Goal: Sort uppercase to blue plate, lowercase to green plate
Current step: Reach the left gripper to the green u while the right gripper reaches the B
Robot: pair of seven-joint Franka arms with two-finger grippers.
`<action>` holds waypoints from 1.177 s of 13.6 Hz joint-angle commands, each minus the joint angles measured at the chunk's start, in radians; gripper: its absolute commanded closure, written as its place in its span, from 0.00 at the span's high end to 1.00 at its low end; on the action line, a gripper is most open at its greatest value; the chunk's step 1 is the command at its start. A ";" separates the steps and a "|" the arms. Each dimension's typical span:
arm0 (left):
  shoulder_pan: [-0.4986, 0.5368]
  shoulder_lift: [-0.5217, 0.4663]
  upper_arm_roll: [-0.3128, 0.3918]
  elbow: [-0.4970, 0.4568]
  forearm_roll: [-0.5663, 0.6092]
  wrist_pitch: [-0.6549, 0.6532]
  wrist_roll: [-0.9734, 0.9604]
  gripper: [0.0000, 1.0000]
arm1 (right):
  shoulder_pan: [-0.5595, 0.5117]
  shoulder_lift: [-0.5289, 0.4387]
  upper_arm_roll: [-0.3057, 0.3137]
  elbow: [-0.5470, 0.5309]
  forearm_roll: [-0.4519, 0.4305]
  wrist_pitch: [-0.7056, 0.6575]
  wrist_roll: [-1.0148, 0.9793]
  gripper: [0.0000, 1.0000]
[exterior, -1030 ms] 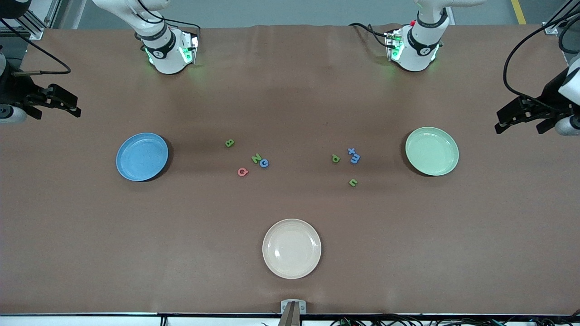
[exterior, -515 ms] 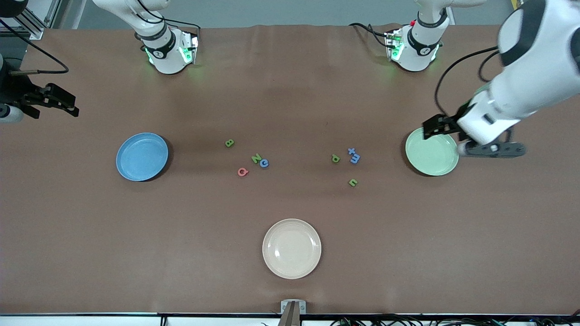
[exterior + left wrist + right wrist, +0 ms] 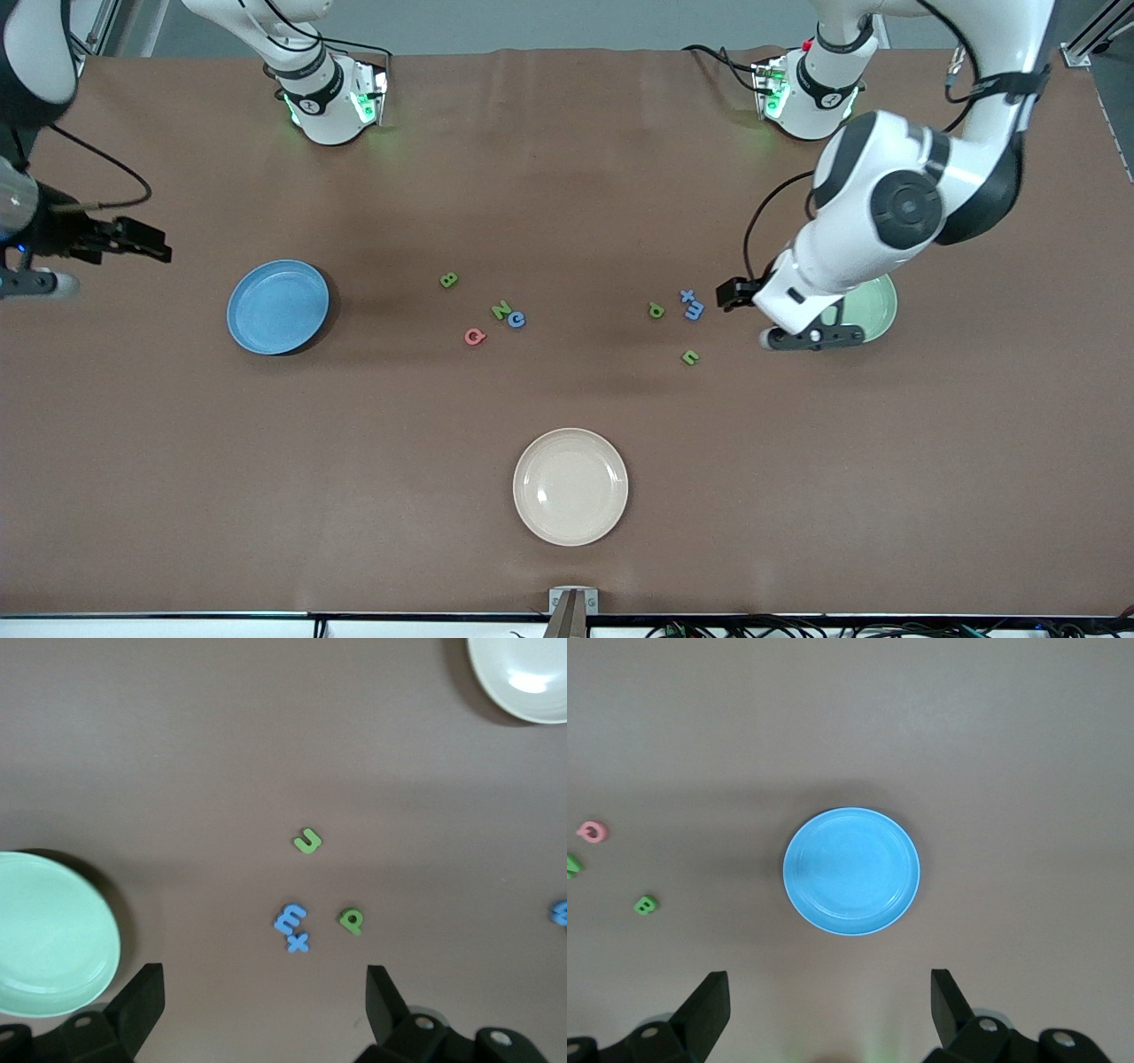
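Observation:
Uppercase letters lie mid-table: green B, green N, a blue capital and pink Q. The lowercase letters lie toward the left arm's end: green p, blue x, blue m and green u. My left gripper hangs open and empty between the blue m and the green plate, which the left arm partly covers. My right gripper hovers open and empty beside the blue plate, at the right arm's end.
A cream-white plate sits near the front edge, mid-table. In the left wrist view the green plate and the cream plate show at the picture's edges. Both arm bases stand along the table's back edge.
The left arm swung in from its table end, across the green plate, toward the lowercase letters. The right gripper shifted slightly toward the blue plate. No letter moved.

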State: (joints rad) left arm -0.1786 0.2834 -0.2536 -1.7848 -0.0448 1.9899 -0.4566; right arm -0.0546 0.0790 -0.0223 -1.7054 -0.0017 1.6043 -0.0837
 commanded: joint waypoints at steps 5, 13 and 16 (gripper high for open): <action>-0.076 0.247 0.001 0.005 0.175 0.237 -0.244 1.00 | 0.042 0.099 0.015 -0.006 0.008 0.103 0.265 1.00; -0.087 0.356 0.001 0.008 0.253 0.369 -0.301 0.93 | 0.149 0.119 0.016 -0.166 0.066 0.337 0.631 1.00; -0.087 0.373 0.002 0.007 0.258 0.389 -0.303 0.86 | 0.194 0.084 0.016 -0.334 0.066 0.537 0.764 1.00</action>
State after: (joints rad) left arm -0.2617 0.6433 -0.2536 -1.7885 0.1875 2.3606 -0.7331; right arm 0.1112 0.2252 -0.0011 -1.9111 0.0579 2.0436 0.5963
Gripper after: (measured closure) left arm 0.115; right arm 0.000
